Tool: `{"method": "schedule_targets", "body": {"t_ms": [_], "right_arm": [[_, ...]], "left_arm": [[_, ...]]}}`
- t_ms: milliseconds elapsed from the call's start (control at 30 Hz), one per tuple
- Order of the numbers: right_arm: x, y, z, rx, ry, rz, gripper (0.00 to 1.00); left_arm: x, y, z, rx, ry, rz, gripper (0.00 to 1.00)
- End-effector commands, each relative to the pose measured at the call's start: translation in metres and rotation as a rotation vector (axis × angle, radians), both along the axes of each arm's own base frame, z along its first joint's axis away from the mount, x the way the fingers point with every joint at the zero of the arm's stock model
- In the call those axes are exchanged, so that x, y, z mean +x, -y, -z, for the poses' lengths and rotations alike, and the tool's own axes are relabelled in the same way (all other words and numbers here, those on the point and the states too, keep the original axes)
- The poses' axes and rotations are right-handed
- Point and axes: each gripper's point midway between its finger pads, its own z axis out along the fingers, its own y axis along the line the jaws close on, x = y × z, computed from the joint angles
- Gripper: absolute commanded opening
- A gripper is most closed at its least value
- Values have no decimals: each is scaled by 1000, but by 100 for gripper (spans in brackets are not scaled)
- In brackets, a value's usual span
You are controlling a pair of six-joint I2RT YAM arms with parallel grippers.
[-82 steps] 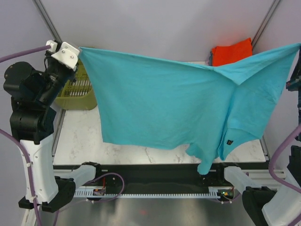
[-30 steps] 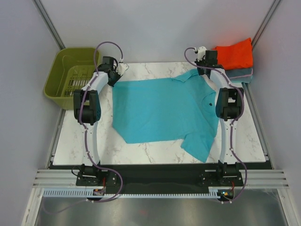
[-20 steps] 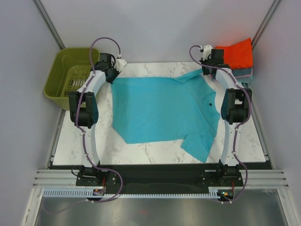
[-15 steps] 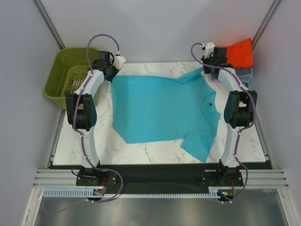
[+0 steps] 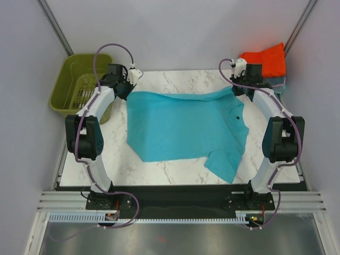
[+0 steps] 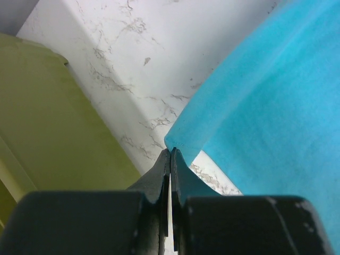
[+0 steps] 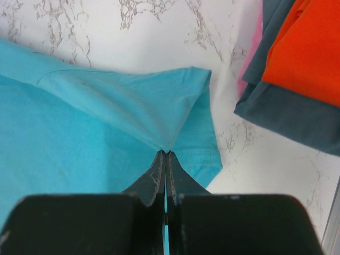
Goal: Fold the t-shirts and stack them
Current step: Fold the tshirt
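A teal t-shirt [image 5: 183, 127] lies spread on the marble table [image 5: 175, 79], one sleeve reaching toward the near edge. My left gripper [image 5: 128, 89] is shut on its far left corner, and in the left wrist view the fingertips [image 6: 170, 152] pinch a fold of teal cloth [image 6: 265, 106]. My right gripper [image 5: 238, 91] is shut on the far right corner; the right wrist view shows its tips [image 7: 165, 152] pinching bunched teal cloth [image 7: 122, 95]. The far edge sags loosely between them. A folded orange-red t-shirt [image 5: 264, 58] lies on a folded grey-blue t-shirt [image 5: 276, 83] at the back right.
An olive-green plastic basket [image 5: 79, 85] stands on the table's back left corner, close to my left gripper, its wall [image 6: 48, 117] beside the fingers. The stack, orange-red shirt [image 7: 308, 48] over grey-blue shirt [image 7: 281, 111], lies just right of my right gripper. Grey walls enclose the table.
Both grippers have moved apart, left toward the basket and right toward the stack, with the shirt's far edge sagging loosely between them. Both grips have held.
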Motion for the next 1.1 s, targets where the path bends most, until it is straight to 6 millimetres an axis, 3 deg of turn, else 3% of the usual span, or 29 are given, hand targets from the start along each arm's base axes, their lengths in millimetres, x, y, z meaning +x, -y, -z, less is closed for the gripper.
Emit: {"method": "schedule_targets", "body": {"t_ms": [0,200,400,767,1067], "right_arm": [[-12,9,-29,15,63,9,0],[-30,10,-34,6,70,3,0],[-43,5,-42,29,63,-12,0],[-75,1,-24,44,-11,-32,0],[-83,-2,12,47,-98,-53,0]], "left_arm": [[-13,4,-21,-52,38,-10,2],[-31,5,-11,-69,5,-12,2],[-36,7,-10,-78,-2,-12,2],[-55,6,7,-76,-53,-25,2],[-71,4,37,-64,-129,-30,2]]}}
